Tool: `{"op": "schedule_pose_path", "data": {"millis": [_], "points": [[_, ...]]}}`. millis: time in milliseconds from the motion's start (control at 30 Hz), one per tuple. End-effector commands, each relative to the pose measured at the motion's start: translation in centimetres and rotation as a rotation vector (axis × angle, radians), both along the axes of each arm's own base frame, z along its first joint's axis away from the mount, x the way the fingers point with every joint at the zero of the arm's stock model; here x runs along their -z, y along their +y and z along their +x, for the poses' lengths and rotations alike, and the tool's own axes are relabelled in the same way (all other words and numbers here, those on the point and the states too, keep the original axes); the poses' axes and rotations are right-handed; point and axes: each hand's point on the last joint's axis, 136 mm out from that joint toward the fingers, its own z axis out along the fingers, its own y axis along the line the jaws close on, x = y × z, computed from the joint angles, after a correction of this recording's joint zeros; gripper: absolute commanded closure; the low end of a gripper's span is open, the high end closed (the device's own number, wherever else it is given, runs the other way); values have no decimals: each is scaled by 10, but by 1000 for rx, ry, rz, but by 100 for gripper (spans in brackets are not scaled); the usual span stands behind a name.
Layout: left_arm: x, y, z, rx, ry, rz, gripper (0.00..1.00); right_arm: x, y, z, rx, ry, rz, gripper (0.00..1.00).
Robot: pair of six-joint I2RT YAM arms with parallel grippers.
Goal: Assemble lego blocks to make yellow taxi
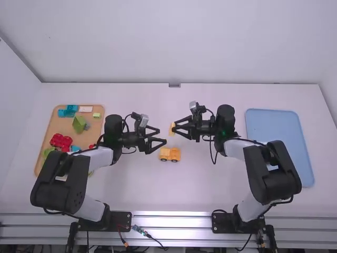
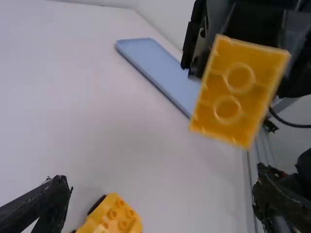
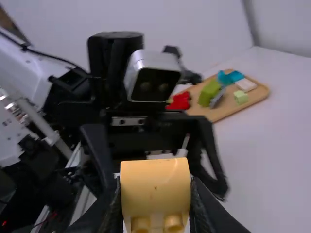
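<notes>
White bench [image 1: 131, 195] runs beneath both arms, whose bases stand at its near edge. Farther in, a yellow vehicle [image 1: 169, 154] with black wheels sits upright between the arms, studs showing in the left wrist view. Just beyond it, the left gripper [image 1: 161, 136] hangs with its fingers spread wide. The right gripper [image 1: 175, 127] has its fingers closed on a yellow block [image 1: 171, 129], held tilted near the left gripper; two rings show on one face. Off to the left, a wooden tray [image 1: 48, 132] carries red blocks [image 1: 60, 141], then a green block [image 1: 79, 124], then teal blocks [image 1: 67, 111]. A blue tray [image 1: 274, 137] lies on the right. Behind everything rises a pale wall [image 1: 174, 42].
</notes>
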Motion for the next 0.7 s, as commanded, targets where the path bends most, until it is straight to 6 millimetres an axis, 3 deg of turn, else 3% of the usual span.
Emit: {"op": "schedule_pose_path", "data": {"millis": [0,200,300,433,567,667], "points": [[-3,3,6,5,-78,25,1,0,-9,21,83,-34,-16,100],[-7,3,12,-1,-66,30,1,36,-17,40,175,30,-173,100],[-9,5,17,0,-71,47,1,70,-23,50,254,89,-402,100],[-7,6,24,-23,-60,84,1,88,-31,50,293,132,-629,100],[0,17,42,-116,-18,149,1,104,-54,48,413,205,-933,100],[-4,21,51,-152,-31,170,1,113,-83,40,592,313,-1155,100]]}}
